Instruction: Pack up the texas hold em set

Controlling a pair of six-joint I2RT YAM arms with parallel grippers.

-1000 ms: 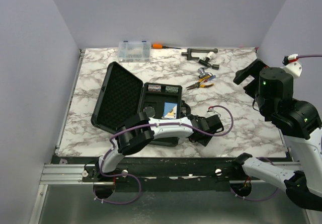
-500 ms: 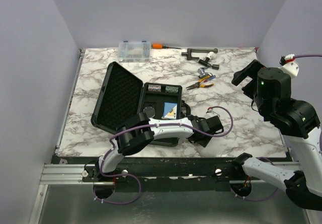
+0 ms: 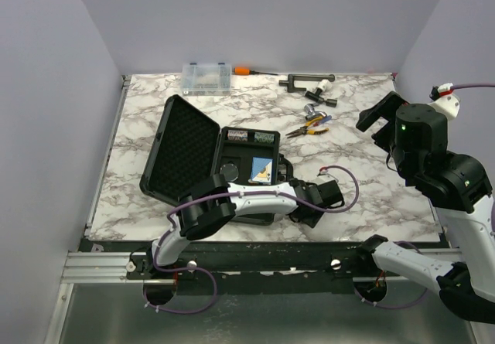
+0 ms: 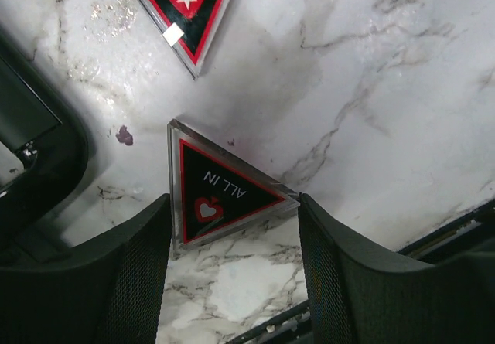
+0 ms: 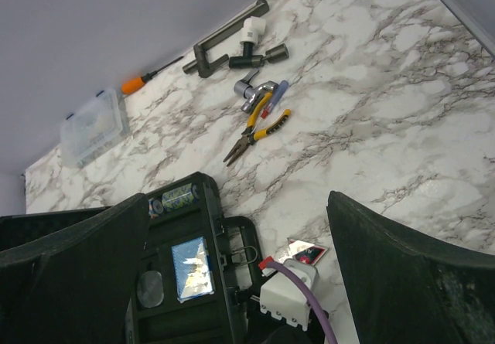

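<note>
Top external view: the black briefcase is shown open on the marble table, lid laid back to the left, with the blue-faced card deck seated in the moulded tray; the left gripper is lowered just to the right of the case, and the right gripper is held high and apart, spread wide and empty. Left wrist view: the "ALL IN" triangle is seen flat on the table, bracketed by the left fingers, which stand at or against its edges; whether it is clamped cannot be told. A second triangle lies apart beyond it. So thin and flat a piece is judged likely to be pushed along the smooth marble, or pinched by one corner and swung loose on lifting. Right wrist view: pliers are seen close to the case; the case handle, near the triangles, is judged a possible snag for a piece carried towards the tray.
</note>
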